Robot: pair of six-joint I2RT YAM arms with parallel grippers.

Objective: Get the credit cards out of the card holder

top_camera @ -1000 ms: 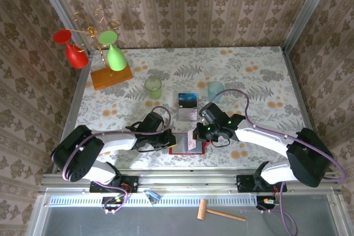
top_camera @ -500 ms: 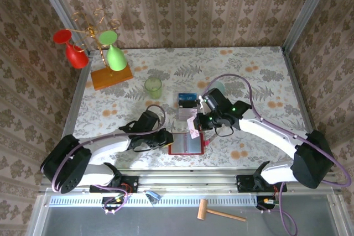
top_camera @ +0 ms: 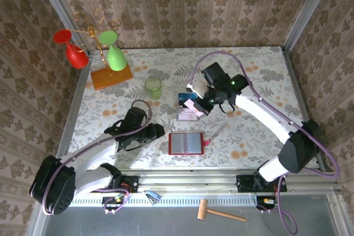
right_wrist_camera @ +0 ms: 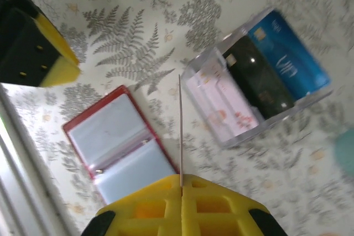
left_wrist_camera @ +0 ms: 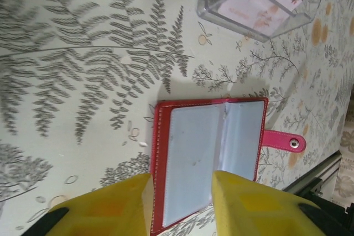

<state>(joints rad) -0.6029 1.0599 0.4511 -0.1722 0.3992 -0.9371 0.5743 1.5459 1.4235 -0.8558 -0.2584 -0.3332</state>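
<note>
- Card holder (top_camera: pixel 187 143) lies spread open on the flowery bench (top_camera: pixel 260 75), near its front edge and between my two arms. The clear pockets face up and the red snap tab (top_camera: pixel 206 143) points to my right.
- My left end effector (top_camera: pixel 159 130) is released. It sits just left of the card holder and apart from it. From my left wrist, my yellow fingers (left_wrist_camera: pixel 119 203) stand apart with the open card holder (left_wrist_camera: pixel 207 158) and its tab (left_wrist_camera: pixel 282 141) showing between and beyond them.
- My right end effector (top_camera: pixel 200 102) is clenched on a pale pink card (top_camera: pixel 192 105) and holds it above the clear tray. From my right wrist that card (right_wrist_camera: pixel 180 131) is seen edge-on as a thin line rising from my pinched fingers (right_wrist_camera: pixel 149 205), with the card holder (right_wrist_camera: pixel 119 142) lower left on the bench.
- A wire stand on an orange wooden base (top_camera: pixel 112 77) sits at the far left corner, with a red glass (top_camera: pixel 74 53) and a green glass (top_camera: pixel 115 56) hanging from it.
- The clear tray (top_camera: pixel 187 115) stands just beyond the card holder. In its compartments are a blue card (right_wrist_camera: pixel 287 53), a dark card (right_wrist_camera: pixel 257 75) and pink-white cards (right_wrist_camera: pixel 221 106), side by side.
- A green cup (top_camera: pixel 153 87) stands left of the tray, well apart from it.
</note>
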